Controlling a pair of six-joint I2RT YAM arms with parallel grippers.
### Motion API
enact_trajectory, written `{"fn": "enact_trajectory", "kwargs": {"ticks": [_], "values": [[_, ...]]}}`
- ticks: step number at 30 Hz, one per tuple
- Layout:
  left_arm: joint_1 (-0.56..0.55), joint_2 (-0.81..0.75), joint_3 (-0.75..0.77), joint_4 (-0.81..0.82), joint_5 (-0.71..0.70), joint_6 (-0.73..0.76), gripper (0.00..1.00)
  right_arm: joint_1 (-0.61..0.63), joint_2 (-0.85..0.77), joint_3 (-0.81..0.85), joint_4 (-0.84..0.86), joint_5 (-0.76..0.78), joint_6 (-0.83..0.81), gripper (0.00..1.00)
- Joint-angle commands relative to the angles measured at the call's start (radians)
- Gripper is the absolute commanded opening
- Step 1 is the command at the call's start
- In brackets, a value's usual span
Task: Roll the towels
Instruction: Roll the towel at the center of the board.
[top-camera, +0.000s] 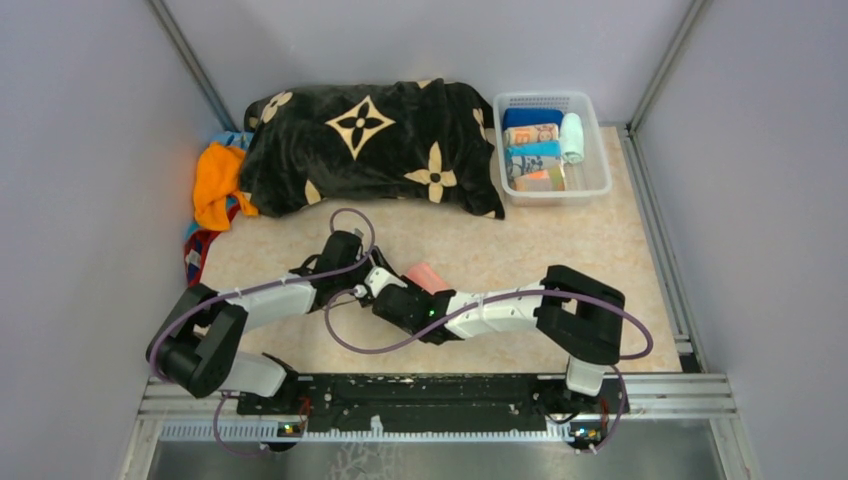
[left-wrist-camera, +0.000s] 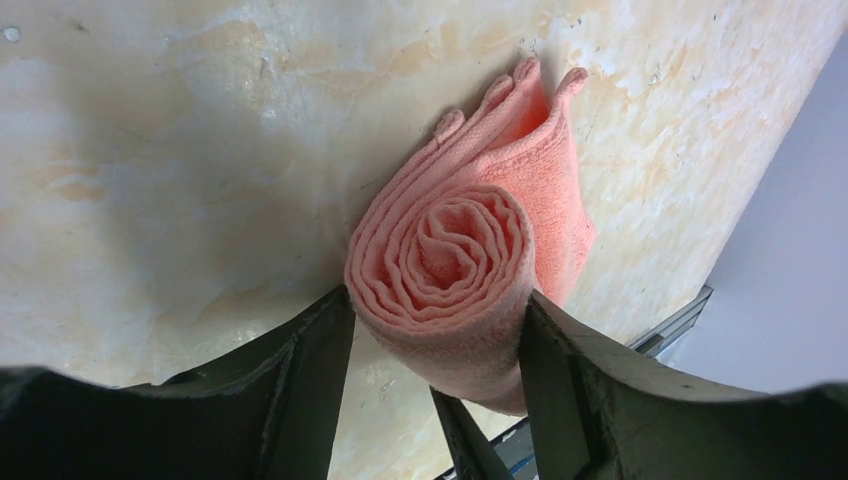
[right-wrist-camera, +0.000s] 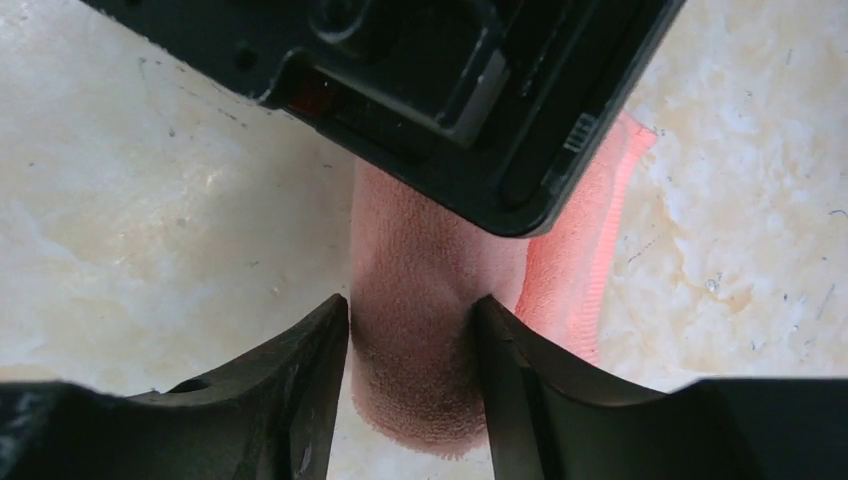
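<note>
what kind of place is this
Probably a robot lab test cell, not a home: plain grey enclosure walls, a left arm and right arm bolted to one metal rail, rolled towels staged in a plastic basket.

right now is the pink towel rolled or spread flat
Rolled: the left wrist view shows the pink towel end-on as a tight spiral, a loose tail lying on the table behind it.

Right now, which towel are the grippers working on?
The pink towel, rolled, held by the left gripper and right gripper. The orange towel lies loose by the black blanket; the other rolls sit in the basket.
</note>
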Motion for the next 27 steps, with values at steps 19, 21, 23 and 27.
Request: {"fn": "enact_trajectory", "kwargs": {"ticks": [19,21,23,27], "values": [[0.010,-0.322,-0.069,-0.138,-0.017,-0.012,0.88,-0.461,-0.128,-0.271,0.382,-1.113,0.265,0.19],[0.009,-0.307,-0.083,-0.090,0.019,-0.027,0.88,-0.500,-0.106,-0.289,0.441,-1.194,0.309,0.19],[0.009,-0.276,-0.087,-0.035,0.048,-0.041,0.87,-0.528,-0.053,-0.298,0.480,-1.245,0.344,0.19],[0.008,-0.177,-0.065,0.083,0.092,-0.050,0.85,-0.581,0.039,-0.322,0.573,-1.330,0.410,0.19]]}}
